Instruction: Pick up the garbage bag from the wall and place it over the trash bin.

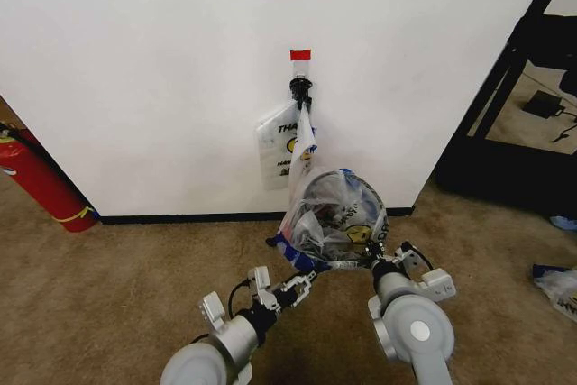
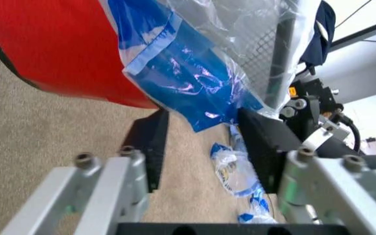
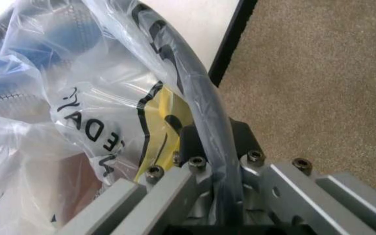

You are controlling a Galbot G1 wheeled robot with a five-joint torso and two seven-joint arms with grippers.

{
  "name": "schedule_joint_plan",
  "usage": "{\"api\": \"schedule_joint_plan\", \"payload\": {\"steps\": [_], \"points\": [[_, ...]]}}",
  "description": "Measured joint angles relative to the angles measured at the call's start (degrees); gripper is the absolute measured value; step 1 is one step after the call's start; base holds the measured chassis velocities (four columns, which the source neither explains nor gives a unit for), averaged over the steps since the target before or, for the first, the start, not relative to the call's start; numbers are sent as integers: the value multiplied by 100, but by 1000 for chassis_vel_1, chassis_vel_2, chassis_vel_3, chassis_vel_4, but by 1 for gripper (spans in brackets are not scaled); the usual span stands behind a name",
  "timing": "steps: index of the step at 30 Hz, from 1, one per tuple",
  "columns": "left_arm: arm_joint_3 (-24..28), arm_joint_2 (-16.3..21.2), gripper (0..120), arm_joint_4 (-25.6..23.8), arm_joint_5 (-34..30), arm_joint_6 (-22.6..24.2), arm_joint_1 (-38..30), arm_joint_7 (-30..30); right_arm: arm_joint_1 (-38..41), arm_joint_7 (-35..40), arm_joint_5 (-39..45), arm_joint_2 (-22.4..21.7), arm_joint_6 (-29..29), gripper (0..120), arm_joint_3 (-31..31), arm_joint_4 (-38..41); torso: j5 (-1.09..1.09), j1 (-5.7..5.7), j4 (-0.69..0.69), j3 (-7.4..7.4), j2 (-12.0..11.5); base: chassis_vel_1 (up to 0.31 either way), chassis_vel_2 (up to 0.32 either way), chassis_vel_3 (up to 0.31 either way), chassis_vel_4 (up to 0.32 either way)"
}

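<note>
The garbage bag, clear plastic with black print and a yellow face, is spread over the round trash bin at the foot of the wall. A strip of the bag runs up to the black hook under the red tape. My right gripper is shut on the bag-covered black rim at the bin's near right side. My left gripper is open at the bin's near left, and the bag's blue handle hangs between its fingers.
More printed bags hang flat on the wall under the hook. A red fire extinguisher leans at the left. A black rack stands at the right, with loose plastic bags on the carpet near it.
</note>
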Motion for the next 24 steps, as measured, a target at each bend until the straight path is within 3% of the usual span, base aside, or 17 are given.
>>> {"api": "schedule_joint_plan", "payload": {"steps": [8, 10, 24], "points": [[-12, -34, 13, 99, -62, -134, -113, -17, -6, -1, -45, 21, 0, 0, -62, 0, -1, 0, 0, 0, 0, 0, 0, 0, 0], [-46, -58, 1, 114, -110, -203, -127, -47, -4, -6, -71, 48, 2, 0, -68, -5, 0, 0, 0, 0, 0, 0, 0, 0, 0], [122, -190, 0, 401, 337, -186, -44, -58, -76, 52, -43, 125, -49, 0, -67, 222, 0, 0, 0, 0, 0, 0, 0, 0, 0]]}}
